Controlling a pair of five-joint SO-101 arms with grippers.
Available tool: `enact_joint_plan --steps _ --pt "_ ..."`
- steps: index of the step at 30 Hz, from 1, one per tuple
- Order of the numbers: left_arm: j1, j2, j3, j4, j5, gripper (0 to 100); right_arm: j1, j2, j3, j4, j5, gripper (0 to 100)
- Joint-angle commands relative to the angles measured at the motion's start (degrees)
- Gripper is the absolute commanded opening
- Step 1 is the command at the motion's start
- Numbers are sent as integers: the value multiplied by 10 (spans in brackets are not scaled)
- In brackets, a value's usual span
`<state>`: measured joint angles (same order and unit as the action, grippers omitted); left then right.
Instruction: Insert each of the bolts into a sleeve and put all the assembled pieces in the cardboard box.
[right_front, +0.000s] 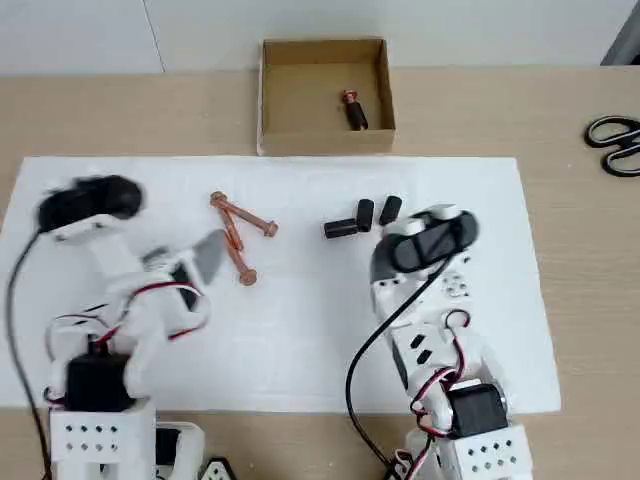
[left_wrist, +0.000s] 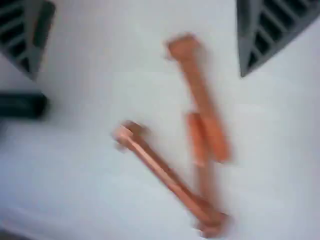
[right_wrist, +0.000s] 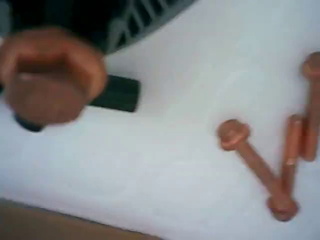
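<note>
Three copper bolts lie crossed on the white sheet, left of centre, also visible as bolts in the left wrist view. My left gripper hangs open just over them with nothing between its fingers; it appears in the high view as the left gripper. Three black sleeves lie near the middle. My right gripper sits beside them, shut on a bolt whose head faces the camera, with one sleeve just behind it. The cardboard box holds one assembled piece.
Black scissors lie on the wooden table at the far right. The box stands at the sheet's far edge. The near half of the sheet between the two arm bases is bare.
</note>
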<state>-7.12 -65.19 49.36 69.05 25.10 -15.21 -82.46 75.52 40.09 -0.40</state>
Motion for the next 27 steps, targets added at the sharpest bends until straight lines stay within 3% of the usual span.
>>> enact_joint_plan --steps 1,4,9,18,27 --pt "-91 -4 35 -46 -4 246 39 43 -47 -10 -17 4" --pt "-129 -4 87 -75 -18 246 60 129 -127 -5 -23 4" --pt "-153 -4 137 -100 -121 246 60 328 -296 -32 -25 4" --pt "-171 -4 141 -98 -127 246 53 735 -535 -272 -22 4" --pt "-170 -4 141 -99 -127 245 40 1011 -763 -417 -22 4"
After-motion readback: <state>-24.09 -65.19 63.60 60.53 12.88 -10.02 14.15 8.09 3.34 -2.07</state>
